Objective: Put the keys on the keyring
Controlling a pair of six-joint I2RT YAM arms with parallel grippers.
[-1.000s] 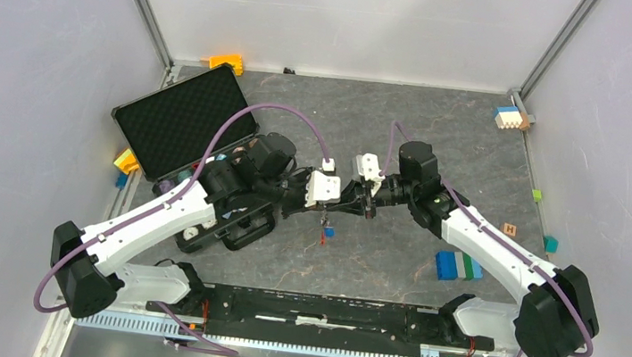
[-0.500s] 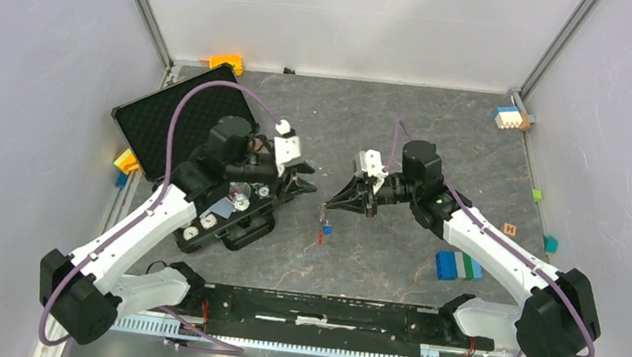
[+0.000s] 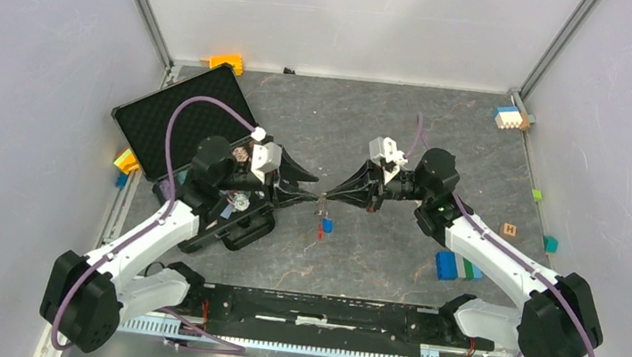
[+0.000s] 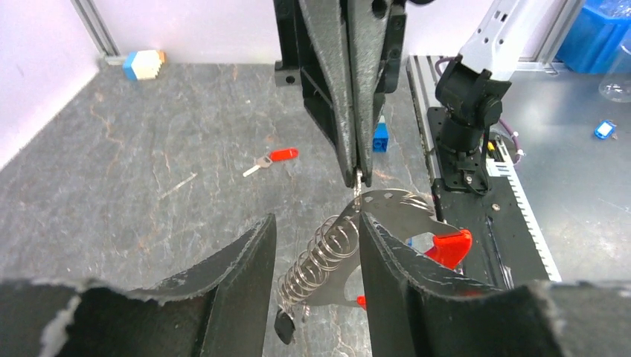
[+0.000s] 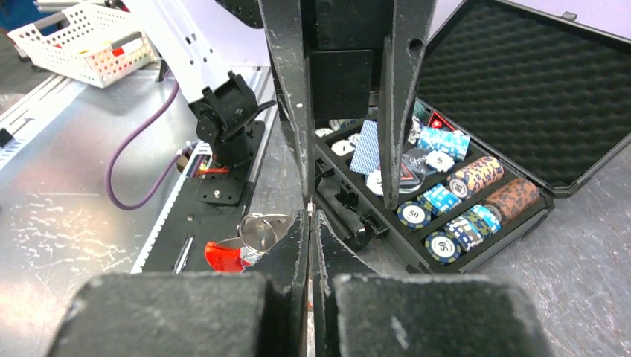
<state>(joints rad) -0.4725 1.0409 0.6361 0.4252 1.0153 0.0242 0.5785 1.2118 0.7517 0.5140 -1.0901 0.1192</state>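
Note:
My right gripper is shut on the metal ring end of the keyring, a silvery coiled strap with a long red clip, and holds it above the table. It also shows in the right wrist view, left of the closed fingertips. My left gripper is open, with its fingers on either side of the hanging coil and not touching it. The red key lies on the table beyond, and a blue toy block lies behind the right gripper. The keyring's red and blue bits show together in the top view.
An open black case of poker chips stands under my left arm, with its lid laid back. A blue-green block lies at front right. Small blocks sit in the far right corner and an orange one at the far left.
My left gripper pulled back from the right gripper, then swung in again, open, to straddle the keyring. My right gripper rose slightly, still shut on the keyring.

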